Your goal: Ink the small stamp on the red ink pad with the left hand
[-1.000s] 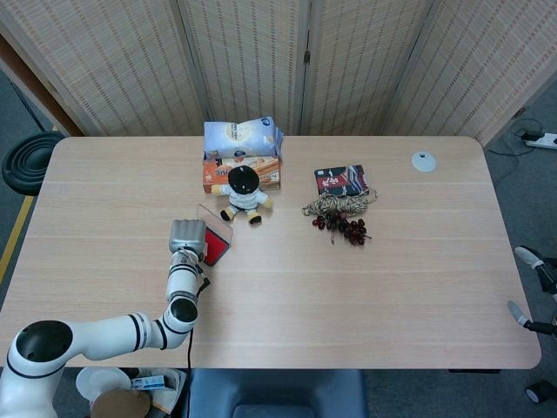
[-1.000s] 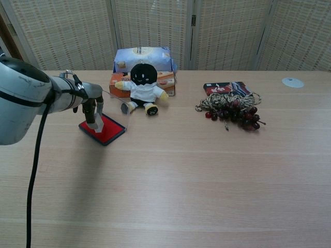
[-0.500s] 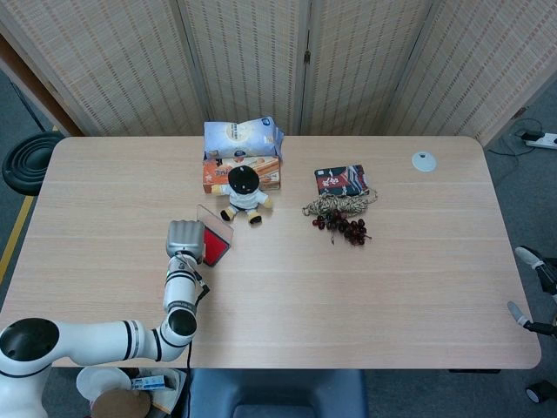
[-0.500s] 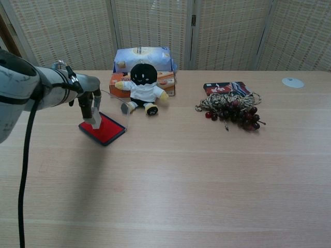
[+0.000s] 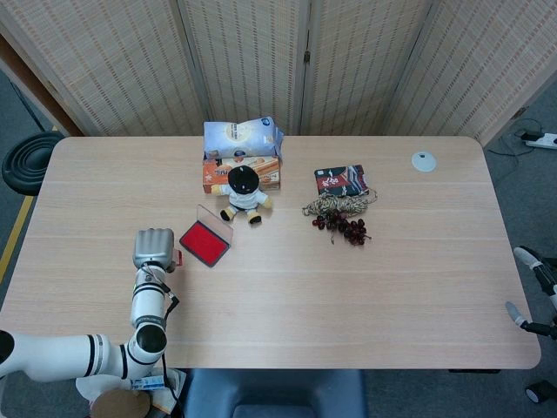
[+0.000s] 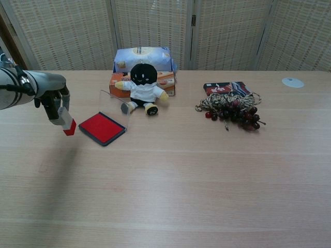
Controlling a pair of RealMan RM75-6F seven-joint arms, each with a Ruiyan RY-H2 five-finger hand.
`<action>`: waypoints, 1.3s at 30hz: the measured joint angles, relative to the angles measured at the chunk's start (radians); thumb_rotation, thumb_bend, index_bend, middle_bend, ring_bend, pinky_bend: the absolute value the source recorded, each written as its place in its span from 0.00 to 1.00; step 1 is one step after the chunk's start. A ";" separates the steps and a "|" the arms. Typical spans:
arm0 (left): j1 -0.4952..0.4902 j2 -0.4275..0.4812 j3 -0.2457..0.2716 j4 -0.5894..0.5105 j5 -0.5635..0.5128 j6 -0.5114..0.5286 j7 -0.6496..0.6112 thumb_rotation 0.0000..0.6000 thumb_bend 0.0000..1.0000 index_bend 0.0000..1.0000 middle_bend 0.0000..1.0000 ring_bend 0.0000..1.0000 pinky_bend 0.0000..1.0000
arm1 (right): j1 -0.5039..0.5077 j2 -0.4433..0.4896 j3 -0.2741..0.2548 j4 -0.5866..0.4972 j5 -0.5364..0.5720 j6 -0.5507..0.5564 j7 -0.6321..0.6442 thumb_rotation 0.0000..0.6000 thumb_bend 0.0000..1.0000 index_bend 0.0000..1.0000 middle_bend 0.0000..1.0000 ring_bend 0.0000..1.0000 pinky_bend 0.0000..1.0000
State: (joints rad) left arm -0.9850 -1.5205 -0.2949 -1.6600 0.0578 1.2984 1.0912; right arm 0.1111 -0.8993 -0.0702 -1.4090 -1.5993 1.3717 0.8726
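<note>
Above table (image 6: 207, 170), left hand (image 6: 51, 95) gripping stamp (image 6: 66, 122).

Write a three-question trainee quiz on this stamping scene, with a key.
1. True or false: the stamp rests on the ink pad.
2. Which hand holds the stamp? A) left B) right C) neither
3. Fill in: the stamp's lower end is coloured ____.

Key
1. False. The left hand holds it in the air, to the left of the pad and clear of it.
2. A. The left hand grips it; the right hand is off to the right, beside the table.
3. Red, like the pad's inked surface.
</note>
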 measured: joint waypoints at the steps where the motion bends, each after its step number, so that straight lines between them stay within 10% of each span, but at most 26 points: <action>1: 0.007 0.004 0.003 -0.001 0.004 -0.006 -0.008 1.00 0.30 0.56 0.45 0.30 0.34 | -0.001 0.001 0.000 -0.004 0.000 0.001 -0.007 1.00 0.38 0.02 0.00 0.00 0.00; 39: 0.061 -0.043 0.088 0.219 0.070 -0.254 -0.146 1.00 0.30 0.46 0.42 0.27 0.34 | 0.004 0.001 0.006 -0.030 0.003 -0.025 -0.051 1.00 0.38 0.02 0.00 0.00 0.00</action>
State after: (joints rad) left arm -0.9241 -1.5637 -0.2070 -1.4414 0.1273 1.0441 0.9453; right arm 0.1155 -0.8979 -0.0644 -1.4390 -1.5965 1.3465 0.8214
